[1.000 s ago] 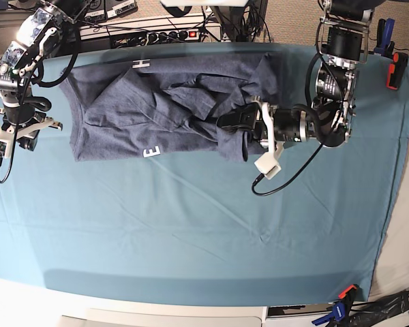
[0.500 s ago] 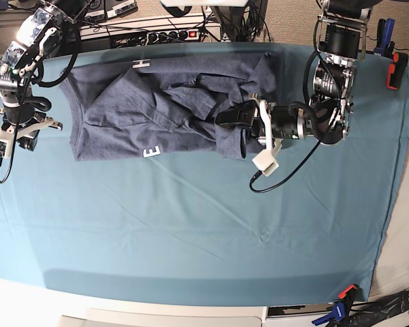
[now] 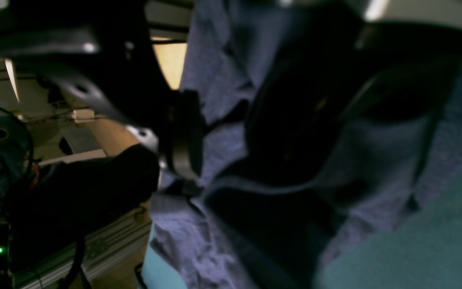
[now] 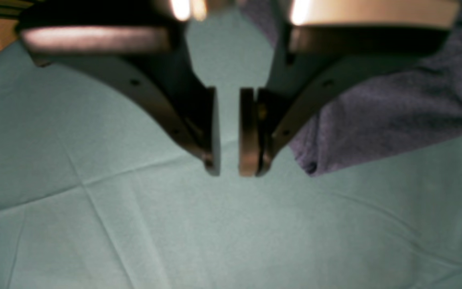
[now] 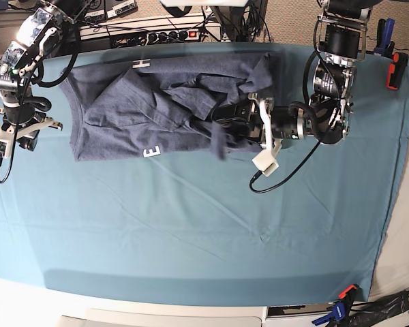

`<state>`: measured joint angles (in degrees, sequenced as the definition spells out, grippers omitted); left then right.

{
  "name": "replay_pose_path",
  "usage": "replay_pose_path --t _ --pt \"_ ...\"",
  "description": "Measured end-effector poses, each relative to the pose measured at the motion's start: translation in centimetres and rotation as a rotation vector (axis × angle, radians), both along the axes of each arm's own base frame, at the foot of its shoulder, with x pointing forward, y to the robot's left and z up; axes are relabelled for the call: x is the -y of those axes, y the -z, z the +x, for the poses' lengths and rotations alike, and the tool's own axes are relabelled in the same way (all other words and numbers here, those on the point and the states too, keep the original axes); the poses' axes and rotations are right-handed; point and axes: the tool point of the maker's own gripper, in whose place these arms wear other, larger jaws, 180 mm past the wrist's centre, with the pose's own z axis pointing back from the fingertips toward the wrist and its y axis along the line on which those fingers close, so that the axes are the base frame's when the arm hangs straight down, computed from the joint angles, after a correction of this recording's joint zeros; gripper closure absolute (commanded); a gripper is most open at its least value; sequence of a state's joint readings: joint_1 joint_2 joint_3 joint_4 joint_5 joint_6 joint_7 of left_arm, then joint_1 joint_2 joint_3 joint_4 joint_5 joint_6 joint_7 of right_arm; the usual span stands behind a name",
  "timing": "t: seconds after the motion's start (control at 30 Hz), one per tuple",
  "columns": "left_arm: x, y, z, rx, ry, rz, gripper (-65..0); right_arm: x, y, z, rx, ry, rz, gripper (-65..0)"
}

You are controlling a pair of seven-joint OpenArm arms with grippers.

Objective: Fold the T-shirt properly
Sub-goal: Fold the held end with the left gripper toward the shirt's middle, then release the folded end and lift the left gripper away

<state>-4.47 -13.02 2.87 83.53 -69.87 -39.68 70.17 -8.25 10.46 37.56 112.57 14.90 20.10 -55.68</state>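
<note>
your t-shirt (image 5: pixel 170 109) lies bunched across the far half of the teal cloth (image 5: pixel 191 231), from about ten o'clock to one o'clock in the overhead view, with white lettering showing at its far edge and again at its near hem. it is rumpled rather than squared, so by my reading the fold is only partly made. your left gripper (image 5: pixel 233 122) is raised above the shirt's right end, around one o'clock; in the left wrist view the jaws stand apart, one dark finger (image 3: pixel 183 136) showing against the folds and blue-grey fabric lying loose between and around them. that view is dark and blurred, so i can't say for sure nothing is snagged, but it looks let go rather than pinched, which fits a flap drooping toward the near hem by the gripper. your right gripper (image 4: pixel 229 132) waits off the shirt's left edge at about nine o'clock, its pads a narrow gap apart with only bare cloth between them, holding nothing, and the shirt's corner just beside it. parked there, it is handy for the left side of the shirt.
</note>
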Motion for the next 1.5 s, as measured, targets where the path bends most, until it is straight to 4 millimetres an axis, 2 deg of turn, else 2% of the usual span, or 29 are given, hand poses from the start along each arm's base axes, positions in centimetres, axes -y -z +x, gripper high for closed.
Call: replay_pose_path --t 0.4,0.47,0.67,0.77,0.87,1.1,1.27,1.33,1.4,1.5 --pt "0.7 -0.6 -0.3 -0.006 0.012 -0.039 -28.4 0.0 0.0 0.0 0.0 0.0 0.0 -9.5" --pt "1.9 -0.7 -0.9 -0.012 0.038 -0.054 -28.4 0.0 0.0 0.0 0.002 -0.001 0.002 -9.5" --pt "7.5 -1.6 -3.5 -0.02 0.161 -0.114 -28.4 0.0 0.0 0.0 0.001 -0.001 0.002 -9.5" --pt "9.0 -1.7 -4.3 -0.012 0.203 -0.109 -28.4 0.0 0.0 0.0 0.001 -0.001 0.002 -9.5" --pt "9.9 -2.3 -4.3 0.001 0.22 -0.122 -28.4 0.0 0.0 0.0 0.001 -0.001 0.002 -9.5" --pt "9.4 -2.9 -1.7 0.093 0.226 -0.047 -27.4 0.0 0.0 0.0 0.001 -0.001 0.002 -9.5" --pt "8.2 -4.2 2.1 0.211 0.192 0.039 -6.4 0.0 0.0 0.0 0.001 -0.001 0.002 -9.5" --pt "7.3 -4.7 3.7 0.242 0.155 0.064 -0.5 0.0 0.0 0.0 0.001 -0.001 0.002 -9.5" --pt "6.3 -5.4 5.1 0.264 0.116 0.07 0.0 0.0 0.0 0.0 0.001 -0.001 0.002 -9.5" --pt "3.6 -5.8 7.0 0.289 0.06 0.107 0.0 0.0 0.0 0.0 0.001 -0.001 0.002 -9.5"
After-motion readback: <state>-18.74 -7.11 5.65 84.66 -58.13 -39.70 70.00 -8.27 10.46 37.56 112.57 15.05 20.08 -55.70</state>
